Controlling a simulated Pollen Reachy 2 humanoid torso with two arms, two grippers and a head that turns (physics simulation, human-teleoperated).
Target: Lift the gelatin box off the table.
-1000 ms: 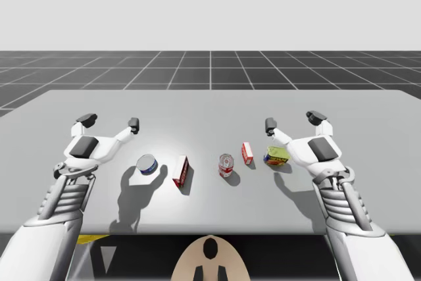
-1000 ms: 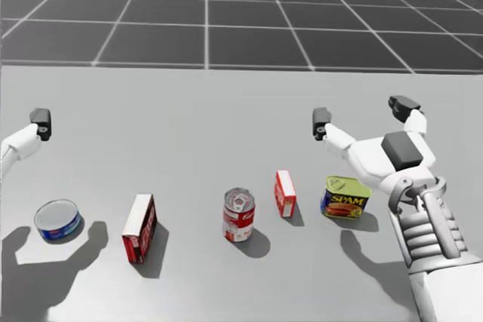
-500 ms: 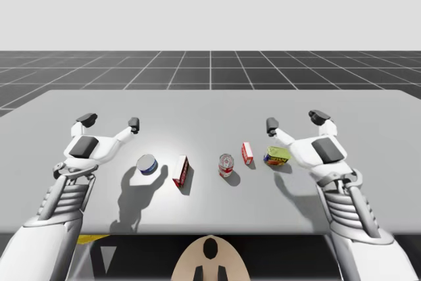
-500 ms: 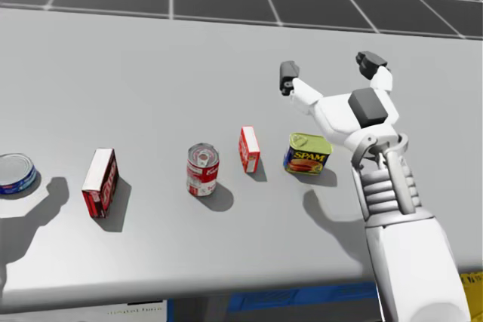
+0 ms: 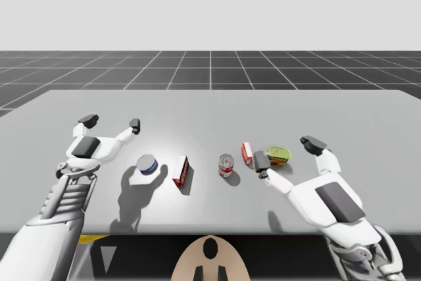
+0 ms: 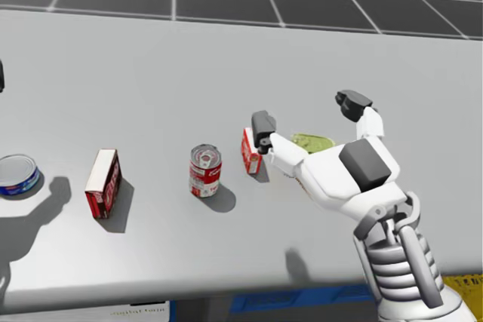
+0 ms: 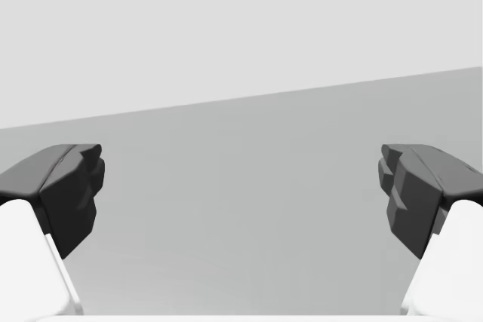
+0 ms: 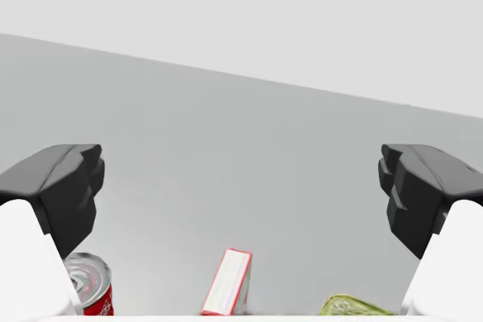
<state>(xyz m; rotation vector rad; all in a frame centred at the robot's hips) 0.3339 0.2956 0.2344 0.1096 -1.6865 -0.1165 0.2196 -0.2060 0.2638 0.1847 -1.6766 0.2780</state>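
The small red and white gelatin box (image 5: 247, 153) stands on edge on the grey table (image 5: 210, 106), between a red soup can (image 5: 226, 164) and a yellow-green rectangular can (image 5: 279, 155). My right gripper (image 5: 287, 153) hovers open above the table, on the near side of the box and the rectangular can. In the head view its left fingertip (image 6: 263, 130) stands just in front of the box (image 6: 250, 150). From the right wrist, the box (image 8: 229, 283) lies ahead of and below the open gripper (image 8: 241, 194). My left gripper (image 5: 111, 123) is open at far left, nothing between its fingers (image 7: 72, 186).
A larger red and white box (image 5: 181, 170) and a blue round tin (image 5: 147, 164) stand left of the soup can. The rectangular can (image 6: 311, 142) is partly hidden behind my right hand. The table's front edge (image 6: 189, 288) runs close under my right forearm.
My right arm has pulled back toward the front edge and risen, its gripper now over the near side of the small box. My head turned down and right. The left arm stayed put.
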